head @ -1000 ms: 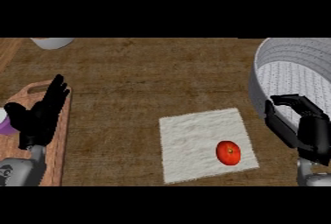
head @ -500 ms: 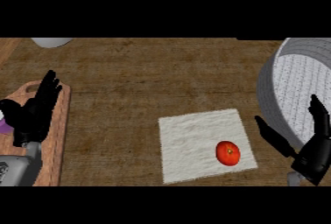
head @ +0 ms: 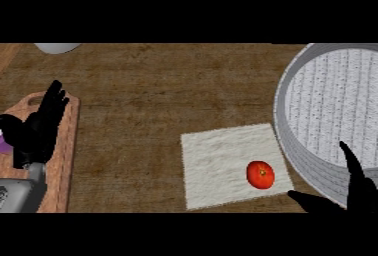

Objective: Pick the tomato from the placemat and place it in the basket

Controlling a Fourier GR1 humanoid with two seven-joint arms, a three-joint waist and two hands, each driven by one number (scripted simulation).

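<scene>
Right hand (head: 359, 192) at lower right corner, fingers spread wide and straight, thumb jutting left, holding nothing (only partly in view). Just left of it, tomato (head: 260, 174) lying on white placemat (head: 221, 160), near the mat's right edge, not touching the hand. Grey basket (head: 295, 145) right beside the mat. Left hand (head: 38, 131) open, fingers up, over wooden cutting board (head: 66, 150) at left edge.

A: Light's even & soft, no glare anywhere on the counter (head: 148, 90).
B: Shadows?
A: Barely any; faint shade inside the basket (head: 325, 115) wall. Both black hands read as flat silhouettes, no detail. Edges look soft, esp. the placemat (head: 221, 165).
</scene>
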